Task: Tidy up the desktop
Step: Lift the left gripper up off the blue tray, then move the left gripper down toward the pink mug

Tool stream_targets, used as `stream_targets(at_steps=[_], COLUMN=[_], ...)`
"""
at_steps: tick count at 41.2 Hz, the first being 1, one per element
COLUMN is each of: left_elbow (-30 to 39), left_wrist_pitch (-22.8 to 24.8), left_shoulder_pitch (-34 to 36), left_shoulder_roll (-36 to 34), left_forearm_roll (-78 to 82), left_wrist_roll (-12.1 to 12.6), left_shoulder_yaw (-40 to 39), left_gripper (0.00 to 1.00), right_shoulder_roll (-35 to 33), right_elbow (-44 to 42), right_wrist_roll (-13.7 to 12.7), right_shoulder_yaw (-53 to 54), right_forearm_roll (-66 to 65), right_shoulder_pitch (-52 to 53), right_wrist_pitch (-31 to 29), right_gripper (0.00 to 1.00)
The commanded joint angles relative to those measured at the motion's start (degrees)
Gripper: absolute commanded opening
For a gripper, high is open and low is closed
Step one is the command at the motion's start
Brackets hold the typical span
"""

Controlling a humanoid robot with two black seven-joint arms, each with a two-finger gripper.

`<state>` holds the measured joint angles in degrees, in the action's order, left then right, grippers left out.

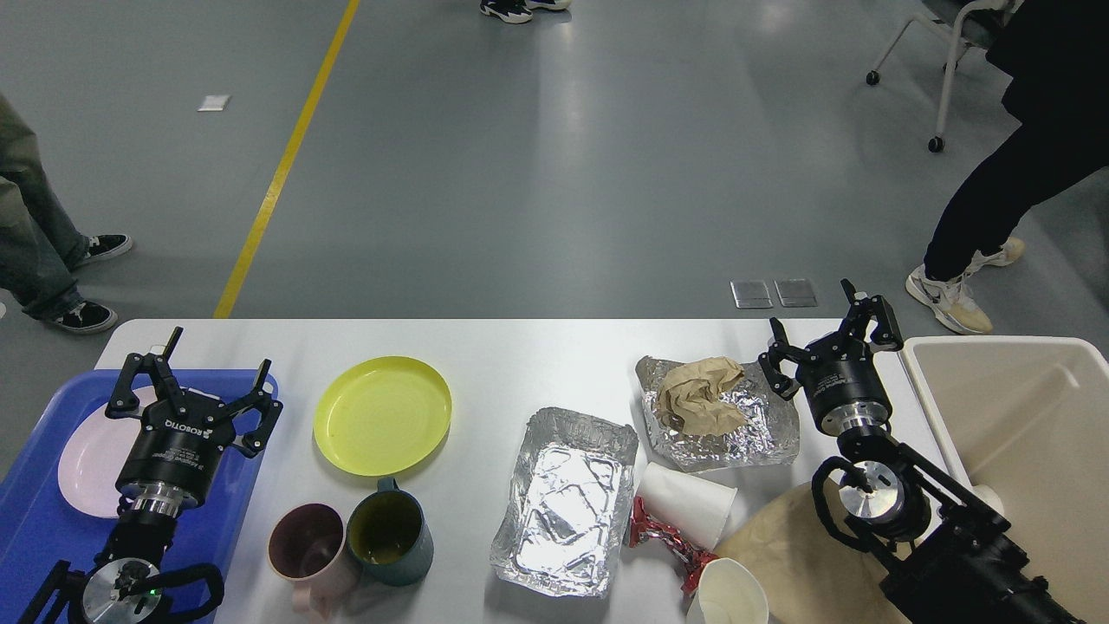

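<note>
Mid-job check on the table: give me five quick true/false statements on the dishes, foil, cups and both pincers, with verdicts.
1. The round yellow plastic plate lies in the blue plastic tray. False: it lies on the white desktop.
2. Crumpled brown paper sits on a foil sheet. True.
3. The left pincer is open and empty. True.
4. The right pincer grips the white paper cup. False: it is open, apart from the cup.
5. The dark green mug is lying tipped over. False: it stands upright.
</note>
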<state>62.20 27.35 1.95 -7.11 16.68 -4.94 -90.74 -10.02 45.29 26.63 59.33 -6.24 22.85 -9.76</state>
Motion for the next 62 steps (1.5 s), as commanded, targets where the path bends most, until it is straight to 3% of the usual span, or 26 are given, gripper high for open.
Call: stream_targets(at_steps=[1,17,20,25,28,36,37,43,45,48,53,58,62], left_elbow=[-0.33,-0.59,-0.76,-3.66,-7.25,-10.08,-9.99,-9.82,-9.99,-10.08,-9.65,-6.4,2.21], left_wrist_pitch=[0.16,-0.28,-0.11,0.42,0.42,0.42,0.51,0.95,1.21,1.39,1.38,1.39,1.48], left_shoulder_pitch=[-0.1,0.95,1.57,3.67,12.08,32.57,38.42,58.66,72.61,85.21,93.23,101.57,113.61], left_shoulder_roll=[-0.44,-4.92,-8.69,-21.08,-30.99,-42.45,-43.85,-44.04,-42.73,-36.23,-32.62,-27.96,-20.76], left_forearm_roll=[-0.07,-1.74,-2.44,-4.82,-4.99,-5.08,-5.08,-4.99,-4.99,-4.99,-4.91,-4.91,-4.82], left_wrist_roll=[-0.16,-0.07,-0.51,-0.6,-0.42,-0.25,-0.25,-0.25,-0.51,-0.25,0.37,0.19,0.37], left_shoulder_yaw=[-0.05,0.91,2.4,12.93,26.78,59.67,68.59,97.02,115.53,132.79,138.89,149.96,159.8], left_gripper=[0.97,0.97,0.97,0.97,0.97,0.97,0.97,0.97,0.97,0.97,0.97,0.97,0.97], right_shoulder_roll=[0.0,0.0,0.0,0.0,0.0,0.0,0.0,0.0,0.0,0.0,0.0,0.0,0.0], right_elbow=[0.06,-0.02,-0.02,-0.11,-0.11,-0.02,-0.02,-0.02,-0.02,-0.02,-0.02,-0.02,-0.02], right_wrist_roll=[0.0,0.0,0.0,0.0,0.0,0.0,0.0,0.0,0.0,0.0,0.0,0.0,0.0], right_shoulder_yaw=[0.0,0.0,0.0,0.0,0.0,0.0,0.0,0.0,0.0,0.0,0.0,0.0,0.0], right_forearm_roll=[0.0,0.0,0.0,0.0,0.0,0.0,0.0,0.0,0.0,0.0,0.0,0.0,0.0], right_shoulder_pitch=[0.0,0.0,0.0,0.0,0.0,0.0,0.0,0.0,0.0,0.0,0.0,0.0,0.0], right_wrist_pitch=[0.0,0.0,0.0,0.0,0.0,0.0,0.0,0.0,0.0,0.0,0.0,0.0,0.0], right_gripper=[1.0,1.0,1.0,1.0,1.0,1.0,1.0,1.0,1.0,1.0,1.0,1.0,1.0])
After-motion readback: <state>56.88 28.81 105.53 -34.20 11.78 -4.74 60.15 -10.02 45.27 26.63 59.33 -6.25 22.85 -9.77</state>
